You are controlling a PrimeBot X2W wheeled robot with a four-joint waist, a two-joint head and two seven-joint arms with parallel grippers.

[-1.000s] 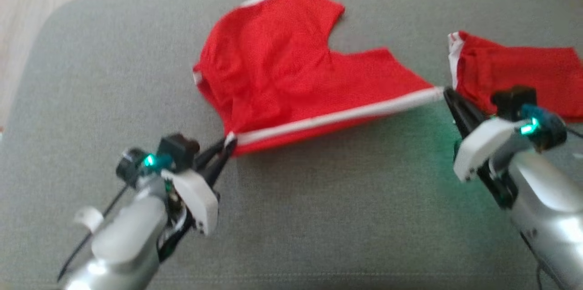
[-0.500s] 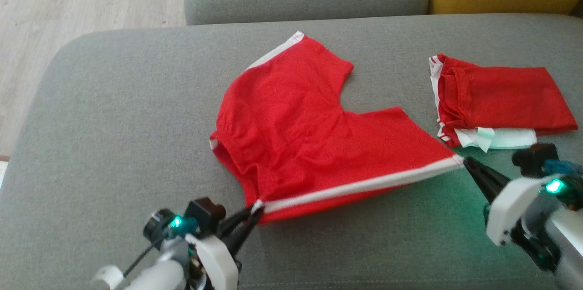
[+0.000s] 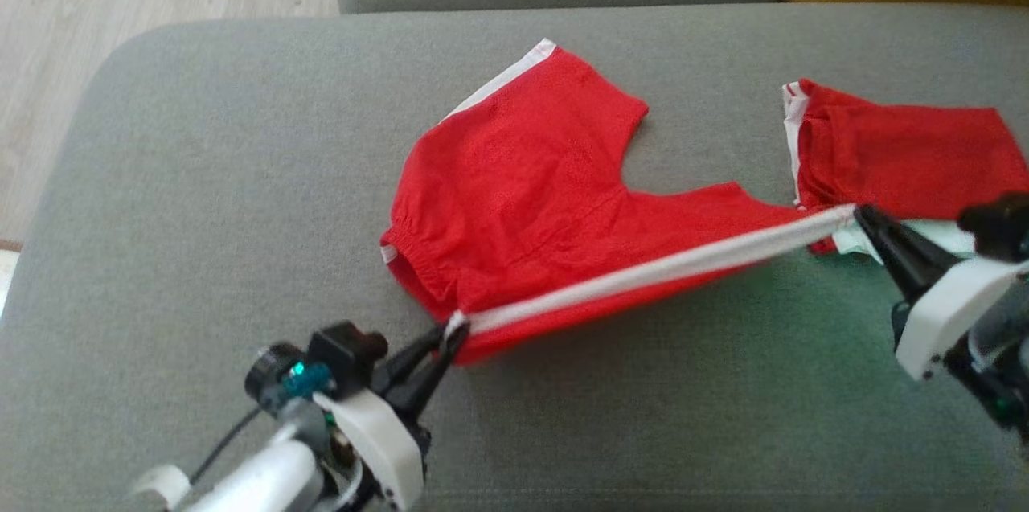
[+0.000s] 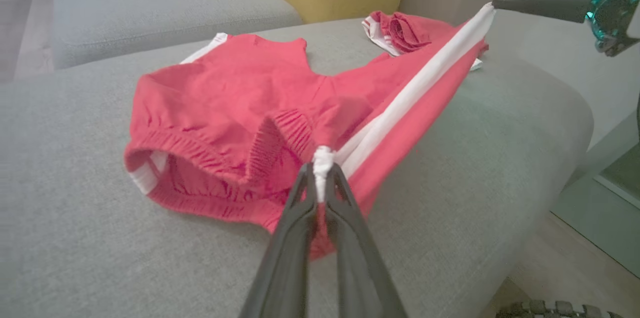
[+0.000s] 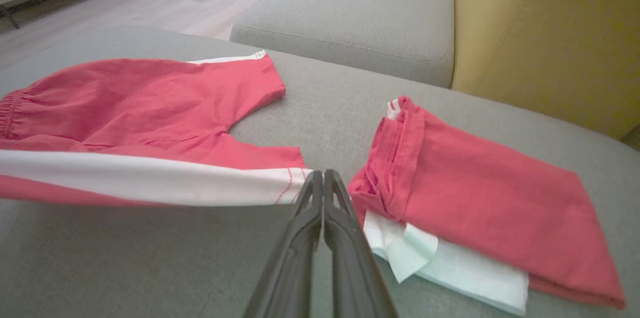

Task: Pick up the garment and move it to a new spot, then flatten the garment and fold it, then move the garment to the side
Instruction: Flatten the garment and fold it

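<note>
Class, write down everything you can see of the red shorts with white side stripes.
The red shorts look like thin woven cloth, with a gathered elastic waistband and white side stripes. One striped edge is lifted and pulled taut: the left pincer is shut on its waistband end, the right pincer on its hem end. The rest lies spread on the grey fabric cushion, legs splayed.

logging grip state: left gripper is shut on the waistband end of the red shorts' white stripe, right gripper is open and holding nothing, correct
The right gripper is not open: it is shut on the hem end of the white stripe, as the right wrist view shows. The left gripper does hold the red shorts' waistband end.
</note>
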